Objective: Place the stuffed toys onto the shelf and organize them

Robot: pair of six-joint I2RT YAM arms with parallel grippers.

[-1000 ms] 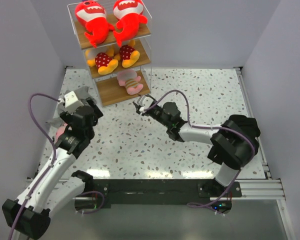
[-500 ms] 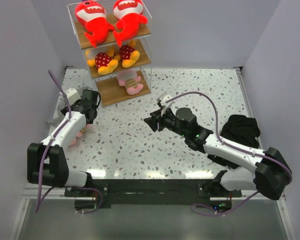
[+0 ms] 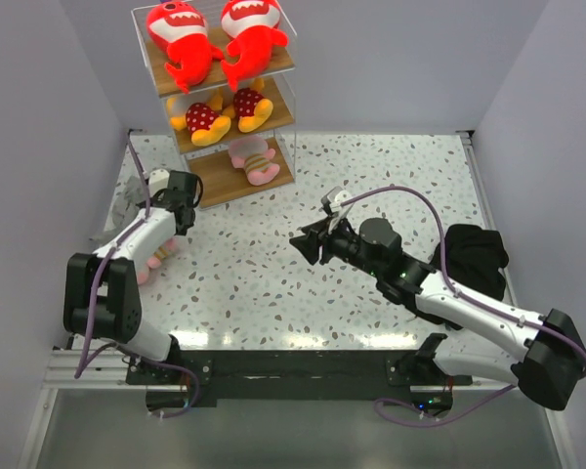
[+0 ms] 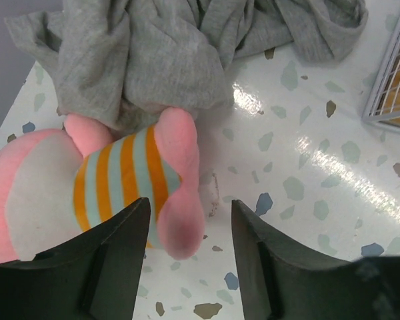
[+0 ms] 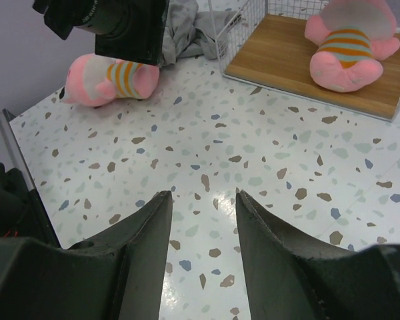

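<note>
The shelf stands at the far left of the table. Two red sharks lie on its top board and two yellow-orange toys in red polka dots on the middle board. One pink striped toy lies on the bottom board and also shows in the right wrist view. The second pink striped toy lies on the table at the left, against the grey cloth. My left gripper is open just above it, with one pink limb between the fingers. My right gripper is open and empty over mid-table.
A grey cloth lies crumpled between the left wall and the shelf, touching the loose pink toy. A black cloth lies at the right side of the table. The shelf's white wire corner is close to the left gripper's right.
My right gripper has drawn back from the shelf's bottom board to mid-table. My left arm has swung so its gripper hangs over the loose pink toy by the cloth.
</note>
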